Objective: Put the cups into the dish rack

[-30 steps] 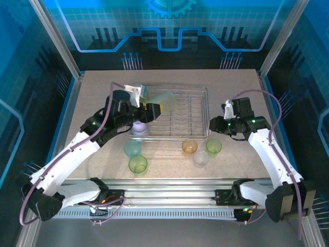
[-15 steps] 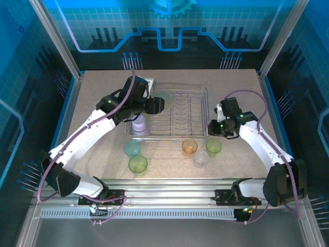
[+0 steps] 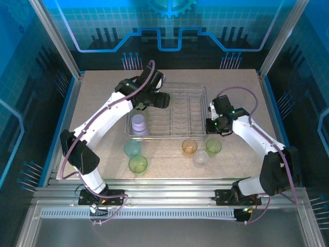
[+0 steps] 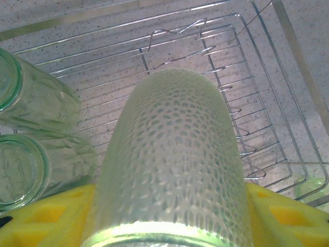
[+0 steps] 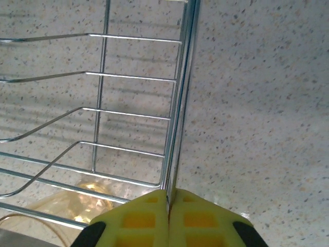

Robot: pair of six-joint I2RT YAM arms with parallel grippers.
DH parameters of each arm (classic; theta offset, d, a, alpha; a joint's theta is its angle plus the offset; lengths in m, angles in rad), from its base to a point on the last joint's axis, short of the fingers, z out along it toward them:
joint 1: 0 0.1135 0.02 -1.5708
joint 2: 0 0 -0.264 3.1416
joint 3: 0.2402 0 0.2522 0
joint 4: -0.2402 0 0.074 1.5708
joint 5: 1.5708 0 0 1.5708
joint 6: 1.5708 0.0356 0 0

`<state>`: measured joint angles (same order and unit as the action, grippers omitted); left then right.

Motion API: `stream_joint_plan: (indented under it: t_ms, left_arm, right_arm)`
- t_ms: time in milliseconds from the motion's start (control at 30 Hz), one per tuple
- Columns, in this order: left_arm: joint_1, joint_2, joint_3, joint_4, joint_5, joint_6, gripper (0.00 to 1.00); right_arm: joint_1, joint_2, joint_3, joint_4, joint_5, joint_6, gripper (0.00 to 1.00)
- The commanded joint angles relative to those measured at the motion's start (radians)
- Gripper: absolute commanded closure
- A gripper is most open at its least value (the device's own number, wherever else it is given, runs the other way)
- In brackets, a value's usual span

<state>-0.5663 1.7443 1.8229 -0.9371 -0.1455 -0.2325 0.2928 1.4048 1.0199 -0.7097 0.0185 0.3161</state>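
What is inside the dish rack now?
A lilac cup stands in the dish rack's near-left corner; a pale green cup and a second one stand upside down. The left tool and its held cup hide the wires beneath.

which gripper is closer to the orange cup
Right. The right gripper grips the dish rack at its right rim, just beyond the orange cup; the left gripper holds a green cup over the rack's far side, farther off.

held cup [image 4: 172, 164]: pale green, dimpled honeycomb pattern. dish rack [image 3: 180, 116]: silvery wire. bench [image 3: 97, 103]: beige, dark speckles. lilac cup [image 3: 139, 124], teal cup [image 3: 132, 148], amber cup [image 3: 189, 146], clear cup [image 3: 200, 157], near green cup [image 3: 138, 164], right green cup [image 3: 213, 146]. right fingers [image 5: 139, 218]: yellow.
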Motion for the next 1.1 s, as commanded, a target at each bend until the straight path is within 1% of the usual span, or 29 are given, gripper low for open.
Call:
stream_joint_plan:
  t_ms: [0, 100, 333, 433, 733, 1000, 1067]
  left_arm:
    - [0.034, 0.066, 0.098, -0.096, -0.006, 0.009, 0.71]
    - [0.052, 0.135, 0.168, -0.161, 0.011, 0.008, 0.71]
    - [0.054, 0.256, 0.295, -0.273, -0.061, 0.026, 0.71]
    - [0.054, 0.276, 0.314, -0.280, -0.081, 0.025, 0.70]
    - [0.051, 0.366, 0.419, -0.334, -0.085, 0.048, 0.71]
    - [0.050, 0.424, 0.465, -0.359, -0.091, 0.058, 0.70]
    - [0.049, 0.445, 0.484, -0.370, -0.091, 0.062, 0.69]
  right_arm:
    - [0.035, 0.017, 0.029, -0.032, 0.035, -0.042, 1.00]
    - [0.051, 0.017, 0.021, -0.046, 0.057, -0.038, 1.00]
    - [0.079, -0.003, 0.002, -0.066, 0.084, -0.029, 1.00]
    - [0.091, -0.010, 0.000, -0.076, 0.100, -0.028, 1.00]
    - [0.128, -0.011, 0.007, -0.102, 0.131, -0.024, 1.00]
    - [0.156, -0.012, 0.018, -0.120, 0.148, -0.002, 1.00]
    - [0.165, -0.009, 0.024, -0.128, 0.156, 0.000, 1.00]
